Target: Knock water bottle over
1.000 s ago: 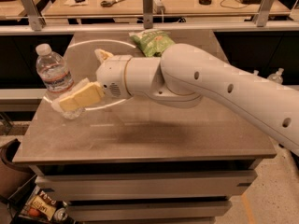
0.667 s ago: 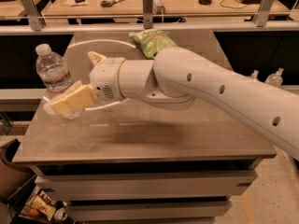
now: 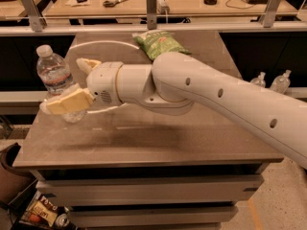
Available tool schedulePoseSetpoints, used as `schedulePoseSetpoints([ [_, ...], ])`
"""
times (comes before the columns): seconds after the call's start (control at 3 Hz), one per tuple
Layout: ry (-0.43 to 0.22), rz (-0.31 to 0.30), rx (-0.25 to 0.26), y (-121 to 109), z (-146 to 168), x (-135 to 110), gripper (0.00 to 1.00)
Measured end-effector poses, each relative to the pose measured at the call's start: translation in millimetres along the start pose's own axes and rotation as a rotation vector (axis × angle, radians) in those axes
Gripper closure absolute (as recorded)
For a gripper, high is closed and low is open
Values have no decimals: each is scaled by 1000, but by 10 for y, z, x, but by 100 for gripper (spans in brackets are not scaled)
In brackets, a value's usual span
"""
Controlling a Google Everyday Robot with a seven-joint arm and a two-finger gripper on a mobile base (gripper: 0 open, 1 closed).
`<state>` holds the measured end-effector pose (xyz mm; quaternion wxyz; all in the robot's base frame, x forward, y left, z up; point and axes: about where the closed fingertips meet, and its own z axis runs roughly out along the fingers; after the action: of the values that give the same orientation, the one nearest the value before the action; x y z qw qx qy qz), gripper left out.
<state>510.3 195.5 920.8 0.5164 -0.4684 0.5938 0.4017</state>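
At the left edge of the bench point(image 3: 144, 138) the water bottle point(image 3: 52, 71) is seen standing upright, white cap uppermost. It is judged to be light and top-heavy for its narrow base, with thin, ribbed walls that would give a little and slip under a smooth pad. A grip is judged to be needed. A sideways push placed high on the body, near the shoulder, should tip it, whereas low contact would more likely slide it along the bench. Just to its right the gripper point(image 3: 64, 84) is held with its fingers spread wide apart and nothing pinched. The near finger point(image 3: 69, 102) is laid across the front of the bottle's lower body, though actual contact cannot be confirmed. The far finger point(image 3: 88, 63) is raised beside the bottle's right flank. Further right, the white arm point(image 3: 230, 99) is stretched over the bench, with a green chip bag point(image 3: 160, 44) lying behind it.
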Motion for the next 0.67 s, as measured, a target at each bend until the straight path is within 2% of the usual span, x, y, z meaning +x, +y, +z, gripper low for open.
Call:
schedulePoseSetpoints([
  [0.67,0,-5,-7,38,28,-22,64],
])
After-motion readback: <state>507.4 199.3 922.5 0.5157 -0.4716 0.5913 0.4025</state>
